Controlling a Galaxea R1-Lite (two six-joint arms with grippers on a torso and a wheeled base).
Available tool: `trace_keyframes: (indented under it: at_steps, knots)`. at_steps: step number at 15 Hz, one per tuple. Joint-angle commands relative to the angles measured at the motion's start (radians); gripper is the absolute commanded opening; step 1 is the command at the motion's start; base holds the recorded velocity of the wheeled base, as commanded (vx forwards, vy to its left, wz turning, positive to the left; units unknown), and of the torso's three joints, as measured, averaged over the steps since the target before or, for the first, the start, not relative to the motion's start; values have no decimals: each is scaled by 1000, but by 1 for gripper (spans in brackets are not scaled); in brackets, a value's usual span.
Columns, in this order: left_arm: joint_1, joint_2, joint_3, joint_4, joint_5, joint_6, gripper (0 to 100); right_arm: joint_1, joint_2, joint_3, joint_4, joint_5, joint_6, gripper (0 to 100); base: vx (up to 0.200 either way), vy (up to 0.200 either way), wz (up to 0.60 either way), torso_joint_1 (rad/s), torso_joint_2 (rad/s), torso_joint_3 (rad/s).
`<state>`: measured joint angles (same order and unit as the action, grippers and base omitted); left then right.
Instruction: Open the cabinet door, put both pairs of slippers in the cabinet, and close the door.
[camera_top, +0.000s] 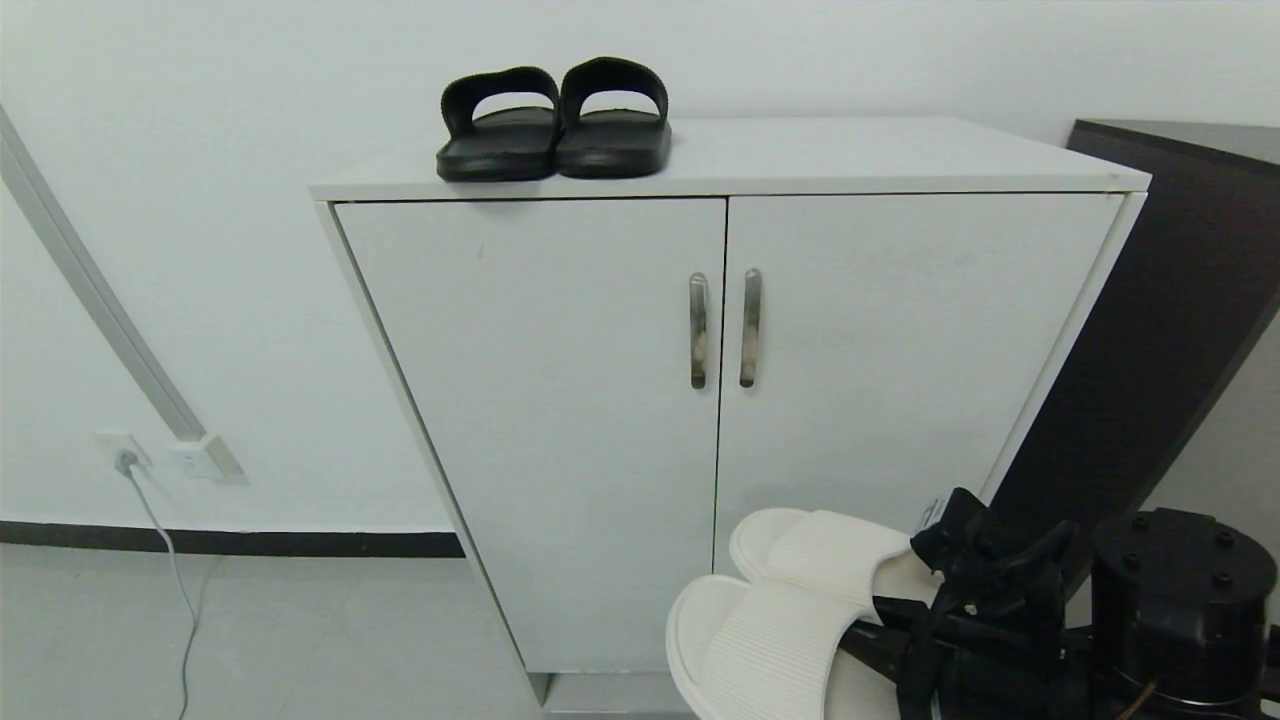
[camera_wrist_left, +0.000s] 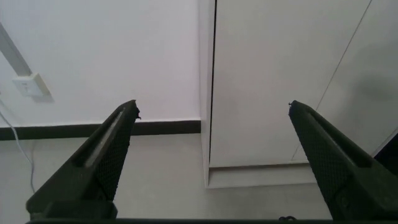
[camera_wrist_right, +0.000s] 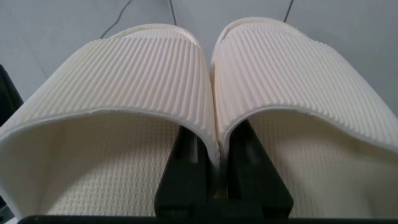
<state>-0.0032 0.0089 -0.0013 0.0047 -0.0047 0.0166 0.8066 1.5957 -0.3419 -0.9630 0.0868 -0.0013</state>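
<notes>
The left end effector (camera_wrist_left: 212, 107) holds its fingers wide apart with nothing between them, facing the lower left corner of the white cabinet (camera_top: 560, 420). The black slippers (camera_top: 553, 125) sit side by side on the cabinet top, toward its left end. Both doors are shut, their handles (camera_top: 698, 330) flanking the centre seam. At lower right, the right end effector (camera_wrist_right: 216, 165) is clamped on the adjoining inner walls of the white slippers (camera_top: 790, 600), which are in front of the right door.

The white smooth-faced matt cabinet (camera_top: 560, 420) carries dull brushed-metal bar handles (camera_top: 698, 330). The black rubbery matt slippers (camera_top: 553, 125) look smooth; the cream foam slippers (camera_wrist_right: 155, 68) have ribbed straps and pebbled footbeds.
</notes>
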Motion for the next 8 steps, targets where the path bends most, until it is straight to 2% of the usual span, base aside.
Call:
trace_keyframes:
  at_steps: [1, 2, 4, 7, 8]
  knots:
    - [0, 0, 1, 0, 0, 0, 100, 0, 7, 1, -3, 1, 0, 0, 0, 0, 0, -27, 442, 413]
    - [0, 0, 0, 0, 0, 0, 100, 0, 7, 4, -3, 1, 0, 0, 0, 0, 0, -2, 383, 369]
    - [-1, 14, -3, -3, -8, -1, 100, 0, 12, 15, -34, 1, 0, 0, 0, 0, 0, 2, 161, 168]
    - [0, 17, -11, -5, -1, -1, 100, 0, 21, 26, -54, 1, 0, 0, 0, 0, 0, 1, 25, 17]
    - [0, 25, -39, -5, 0, -10, 100, 0, 21, 26, -54, 1, 0, 0, 0, 0, 0, 0, 0, 0]
